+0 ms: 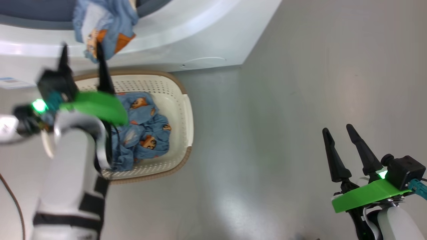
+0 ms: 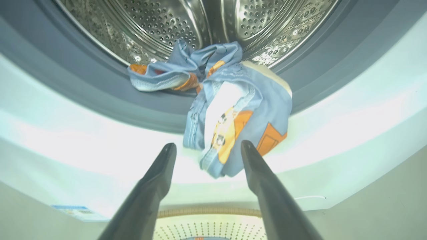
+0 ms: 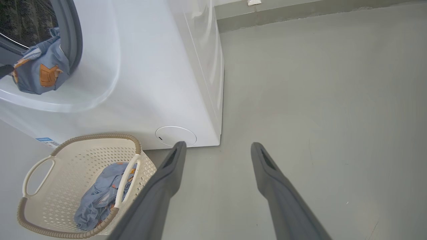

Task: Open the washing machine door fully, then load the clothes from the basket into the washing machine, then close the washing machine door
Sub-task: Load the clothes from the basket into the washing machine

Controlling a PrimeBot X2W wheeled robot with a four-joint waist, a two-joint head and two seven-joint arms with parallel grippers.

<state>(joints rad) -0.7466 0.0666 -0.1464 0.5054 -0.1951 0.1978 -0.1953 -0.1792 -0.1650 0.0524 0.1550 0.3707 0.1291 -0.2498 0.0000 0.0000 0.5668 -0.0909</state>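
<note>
Garment point(image 2: 233, 110): draped over washing machine point(image 3: 150, 83) gasket point(image 2: 83, 96), half hanging outside. Left claw point(image 2: 208, 144): spread open just below, empty. Right claw point(image 1: 338, 129): open, idle above floor point(image 1: 283, 100). More clothes point(image 1: 146, 133): in basket point(image 1: 188, 110). Risk: overhang may slide out, or jam the door on closing

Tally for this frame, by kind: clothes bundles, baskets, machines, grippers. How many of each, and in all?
Clothes bundles: 2, the draped bundle hanging at the machine's mouth, the basket bundle
Basket: 1
Washing machine: 1
Grippers: 2, left gripper, right gripper, both open
Total: 6
</note>
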